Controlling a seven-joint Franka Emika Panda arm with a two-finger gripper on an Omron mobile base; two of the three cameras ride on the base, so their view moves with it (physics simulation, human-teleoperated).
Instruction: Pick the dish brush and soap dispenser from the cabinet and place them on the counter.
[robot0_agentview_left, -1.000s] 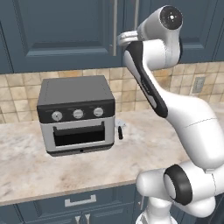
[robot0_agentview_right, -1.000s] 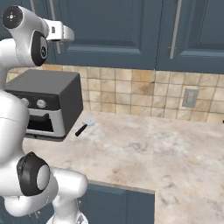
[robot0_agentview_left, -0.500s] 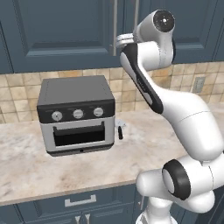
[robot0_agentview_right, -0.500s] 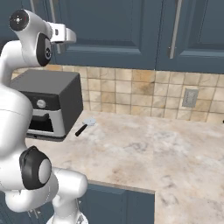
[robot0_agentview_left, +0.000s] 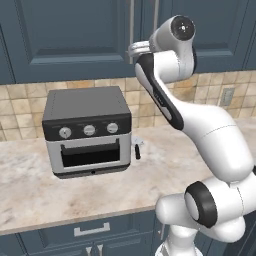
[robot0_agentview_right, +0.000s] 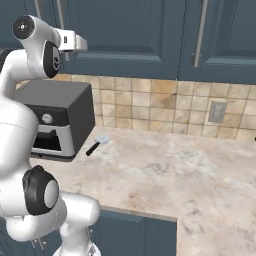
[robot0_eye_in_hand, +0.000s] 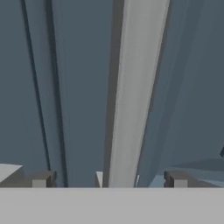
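The dark blue-grey cabinet (robot0_agentview_left: 75, 35) (robot0_agentview_right: 130, 30) hangs shut above the counter (robot0_agentview_left: 30, 190) (robot0_agentview_right: 170, 175). Its closed doors hide the dish brush and the soap dispenser. My gripper (robot0_agentview_left: 133, 50) (robot0_agentview_right: 79, 44) (robot0_eye_in_hand: 108, 179) is raised to the lower end of a door's long silver bar handle (robot0_agentview_left: 131, 22) (robot0_eye_in_hand: 131, 87). It is open. In the hand view the bar runs up between the two fingertips (robot0_eye_in_hand: 41, 178), which stand apart on either side of it, and I cannot tell whether they touch it.
A black and silver toaster oven (robot0_agentview_left: 87, 130) (robot0_agentview_right: 55, 120) stands on the counter's left part. A small white item with a short black handle (robot0_agentview_left: 136, 150) (robot0_agentview_right: 97, 144) lies just right of it. Tan tiled backsplash (robot0_agentview_right: 150, 105) with an outlet (robot0_agentview_right: 216, 111) runs behind.
The hand has edged slightly closer to the cabinet door's bar handle. Nothing on the counter has moved.
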